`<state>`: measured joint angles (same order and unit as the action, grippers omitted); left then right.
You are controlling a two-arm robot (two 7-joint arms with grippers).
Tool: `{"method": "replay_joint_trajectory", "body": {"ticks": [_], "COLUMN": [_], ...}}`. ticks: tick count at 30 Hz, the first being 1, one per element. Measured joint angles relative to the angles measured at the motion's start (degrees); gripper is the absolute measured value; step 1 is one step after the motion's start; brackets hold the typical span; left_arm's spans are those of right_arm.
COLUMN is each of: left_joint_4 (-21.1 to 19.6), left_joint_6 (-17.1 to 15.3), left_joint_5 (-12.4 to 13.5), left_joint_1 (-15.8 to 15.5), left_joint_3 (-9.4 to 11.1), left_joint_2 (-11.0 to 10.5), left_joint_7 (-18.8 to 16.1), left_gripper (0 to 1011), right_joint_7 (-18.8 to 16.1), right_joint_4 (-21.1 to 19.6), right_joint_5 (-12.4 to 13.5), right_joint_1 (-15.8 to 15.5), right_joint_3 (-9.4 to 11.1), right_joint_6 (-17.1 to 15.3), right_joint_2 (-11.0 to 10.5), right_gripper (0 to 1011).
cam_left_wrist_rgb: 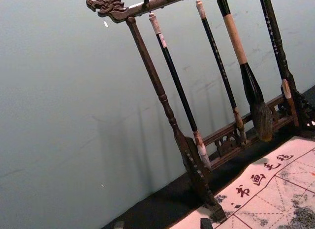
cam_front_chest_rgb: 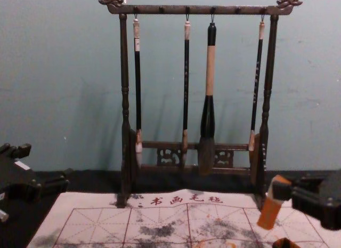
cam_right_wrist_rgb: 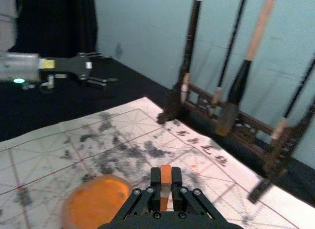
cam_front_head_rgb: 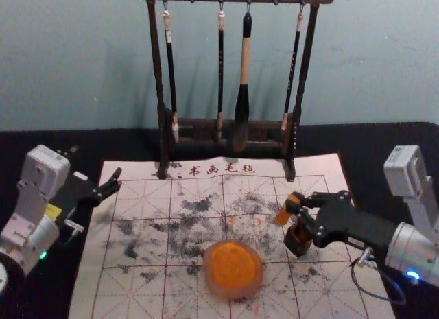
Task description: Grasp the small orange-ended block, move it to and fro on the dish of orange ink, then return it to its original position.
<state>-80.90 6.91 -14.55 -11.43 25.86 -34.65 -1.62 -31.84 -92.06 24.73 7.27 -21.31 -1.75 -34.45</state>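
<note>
Hold presumably stiff, light block near top, clamped in right gripper beside dish; park spread left gripper at left.

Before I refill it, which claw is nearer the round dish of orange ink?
The right claw: it hovers to the dish's right, slightly beyond; the left claw is farther off, beyond and left.

The count comes to four brushes and one rack. There is one mat, one dish, one block, one box and one table, plus one left gripper and one right gripper.
</note>
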Motion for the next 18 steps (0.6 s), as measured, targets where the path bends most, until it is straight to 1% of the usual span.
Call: {"method": "replay_joint_trajectory", "body": {"ticks": [4,8,10,16,18], "left_joint_4": [0.0,0.0,0.0,0.0,0.0], "left_joint_6": [0.0,0.0,0.0,0.0,0.0], "left_joint_5": [0.0,0.0,0.0,0.0,0.0], "left_joint_1": [0.0,0.0,0.0,0.0,0.0], "left_joint_3": [0.0,0.0,0.0,0.0,0.0], "left_joint_2": [0.0,0.0,0.0,0.0,0.0], "left_joint_7": [0.0,0.0,0.0,0.0,0.0], "left_gripper": [1001,1001,1001,1001,1001], "right_joint_7": [-1.2,-3.3,-4.0,-6.5,-6.8], "right_joint_4": [-0.7,-1.5,-1.7,-1.9,-1.9], "right_joint_5": [-0.3,-0.6,-0.6,-1.2,-1.4], "right_joint_1": [0.4,0.9,1.2,2.7,3.1], "right_joint_3": [-1.5,-3.5,-4.2,-7.5,-8.2], "right_joint_6": [-0.2,-1.0,-1.3,-2.0,-2.1], "right_joint_2": [-0.4,-1.2,-1.5,-2.4,-2.4], "right_gripper": [82,82,82,82,82]}}
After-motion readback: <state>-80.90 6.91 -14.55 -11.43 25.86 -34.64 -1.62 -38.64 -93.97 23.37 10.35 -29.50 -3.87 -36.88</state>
